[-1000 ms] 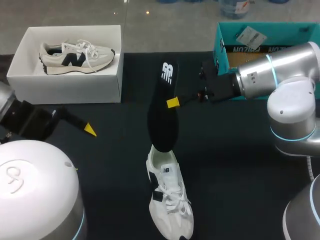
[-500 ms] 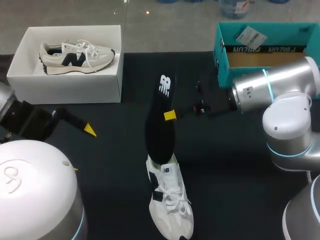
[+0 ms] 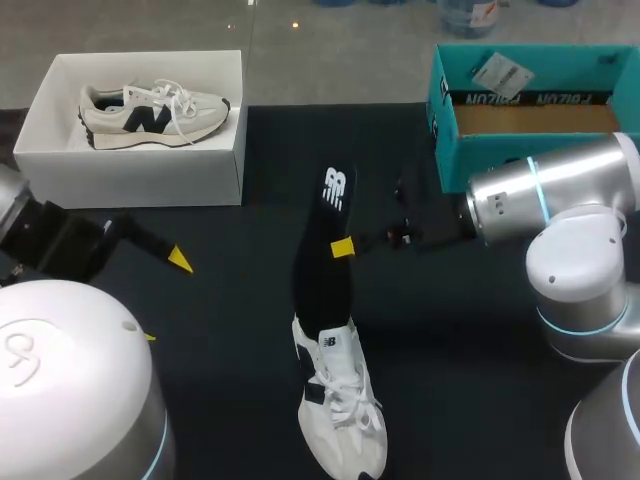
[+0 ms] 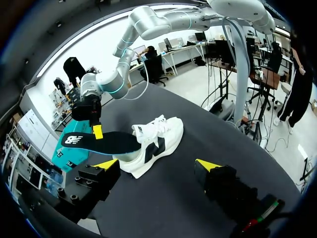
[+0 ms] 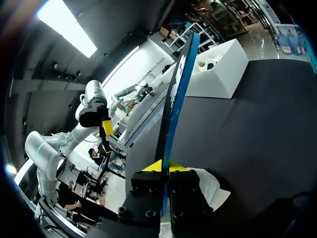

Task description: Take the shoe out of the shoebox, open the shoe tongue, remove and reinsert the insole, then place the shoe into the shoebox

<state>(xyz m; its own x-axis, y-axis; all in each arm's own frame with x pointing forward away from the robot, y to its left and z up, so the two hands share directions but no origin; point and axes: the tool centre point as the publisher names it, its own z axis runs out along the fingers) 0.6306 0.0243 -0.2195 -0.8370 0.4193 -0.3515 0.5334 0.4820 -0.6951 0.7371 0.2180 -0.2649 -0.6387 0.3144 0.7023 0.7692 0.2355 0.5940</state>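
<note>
The black table (image 3: 220, 330) lies under me, with the white shoe (image 3: 340, 400) at its 6 o'clock, toe toward me. My right gripper (image 5: 162, 166) is clamped on the black insole (image 3: 325, 270) from both sides, about mid-length. The insole runs toward 12 o'clock, its near end at the shoe's opening. My left gripper (image 4: 156, 164) hangs at 8 o'clock, fingers wide apart, holding nothing. The white shoebox (image 3: 140, 180) at 10 o'clock holds a second shoe (image 3: 150, 112). A teal box (image 3: 445, 100) sits at 2 o'clock.
</note>
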